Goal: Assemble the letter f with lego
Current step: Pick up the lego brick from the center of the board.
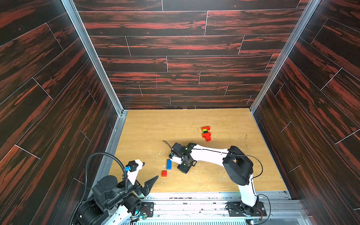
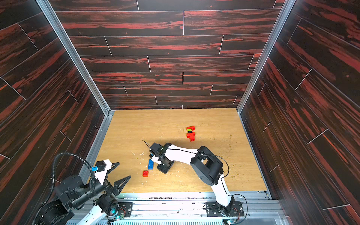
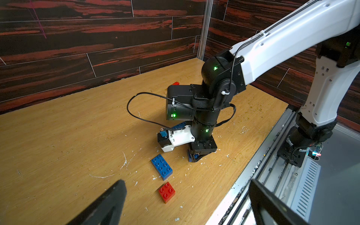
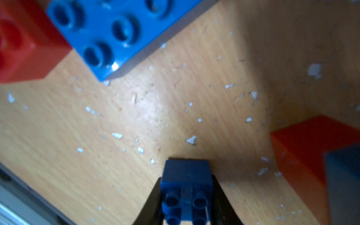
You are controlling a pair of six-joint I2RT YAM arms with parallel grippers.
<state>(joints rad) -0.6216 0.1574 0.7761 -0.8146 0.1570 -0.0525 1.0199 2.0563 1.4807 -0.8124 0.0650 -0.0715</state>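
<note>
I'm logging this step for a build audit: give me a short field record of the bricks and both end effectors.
right end effector: shut on small blue brick
left end effector: open, empty, near front edge
loose on table: long blue brick, square red brick
partial build: red, lime and black bricks joined, farther back

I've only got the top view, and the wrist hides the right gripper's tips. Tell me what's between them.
Observer: In the right wrist view the right gripper is shut on a small blue brick, four studs showing.
Operator: Report anything hidden near it.
Observer: A red brick lies close by, apart from the held one.
Operator: Give me the loose oblong's studs.
Observer: Left wrist view: the blue oblong is studs up, two rows of four.
</note>
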